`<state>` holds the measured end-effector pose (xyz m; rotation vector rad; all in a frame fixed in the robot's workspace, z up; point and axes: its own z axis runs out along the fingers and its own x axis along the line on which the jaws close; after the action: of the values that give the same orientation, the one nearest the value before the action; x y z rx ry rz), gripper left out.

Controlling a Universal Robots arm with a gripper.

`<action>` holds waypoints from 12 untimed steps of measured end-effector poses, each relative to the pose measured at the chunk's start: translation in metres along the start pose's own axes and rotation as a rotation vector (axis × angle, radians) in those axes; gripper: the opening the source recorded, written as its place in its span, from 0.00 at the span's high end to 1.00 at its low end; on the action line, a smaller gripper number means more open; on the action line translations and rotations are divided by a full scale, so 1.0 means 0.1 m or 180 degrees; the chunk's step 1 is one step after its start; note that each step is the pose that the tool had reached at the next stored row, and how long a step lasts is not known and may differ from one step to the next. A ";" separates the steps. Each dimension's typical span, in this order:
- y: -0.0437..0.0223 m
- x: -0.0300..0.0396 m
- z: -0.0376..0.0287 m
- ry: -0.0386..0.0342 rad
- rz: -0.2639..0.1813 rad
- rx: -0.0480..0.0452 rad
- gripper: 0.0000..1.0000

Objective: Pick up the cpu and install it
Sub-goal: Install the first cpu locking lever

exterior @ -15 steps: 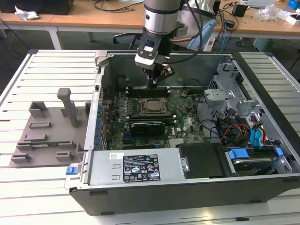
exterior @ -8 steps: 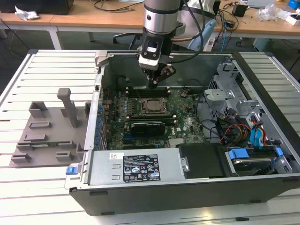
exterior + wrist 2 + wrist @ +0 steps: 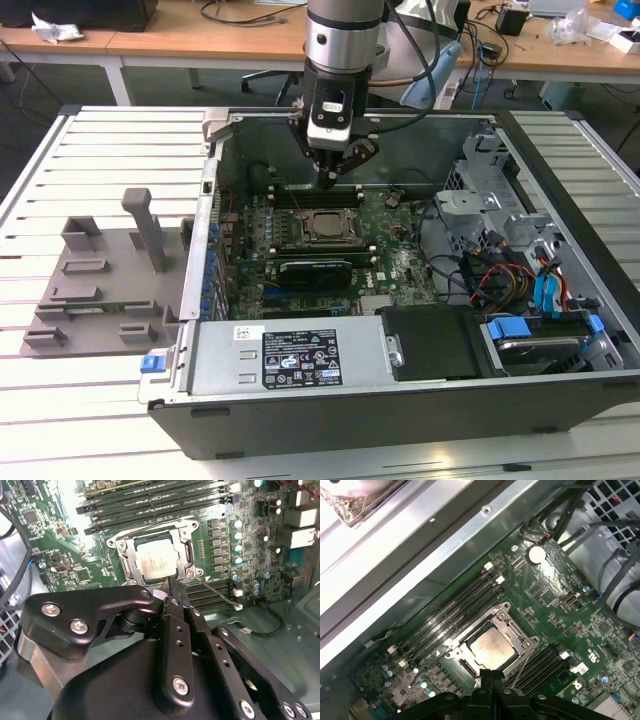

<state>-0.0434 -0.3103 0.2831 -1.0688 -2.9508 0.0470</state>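
The gripper [image 3: 172,592], fingers pressed together on nothing, hangs just above the socket frame [image 3: 492,645] where the cpu [image 3: 156,561] already lies seated — light, stiff, likely slick-topped and delicate beneath, best taken by opposite edges.

Exterior view stood off the arm, high, looking down over the open computer case [image 3: 560,300] and the slatted table [image 3: 100,400], taking in the whole chassis. Both wrist views rode close above the motherboard [image 3: 50,555], looking down past the gripper [image 3: 172,587] body. Both shared the socket frame [image 3: 492,647] with its seated cpu [image 3: 491,648] and the memory slots [image 3: 455,610].
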 end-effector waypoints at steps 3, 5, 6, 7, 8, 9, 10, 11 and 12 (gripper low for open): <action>0.000 0.000 0.000 -0.0003 -0.0113 -0.0001 0.89; 0.000 0.000 0.000 -0.0005 -0.0191 -0.0001 0.89; 0.000 0.000 0.000 -0.0006 -0.0221 -0.0002 0.89; 0.000 0.000 0.000 -0.0007 -0.0262 -0.0002 0.89; 0.000 0.000 0.000 -0.0009 -0.0307 -0.0002 0.89; 0.000 0.000 0.000 -0.0010 -0.0342 -0.0003 0.89; 0.000 0.000 0.000 -0.0011 -0.0375 -0.0003 0.89; 0.000 0.000 0.000 -0.0012 -0.0419 -0.0003 0.89; 0.000 0.000 0.000 -0.0013 -0.0447 -0.0003 0.89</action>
<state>-0.0434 -0.3103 0.2831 -0.8594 -3.0206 0.0472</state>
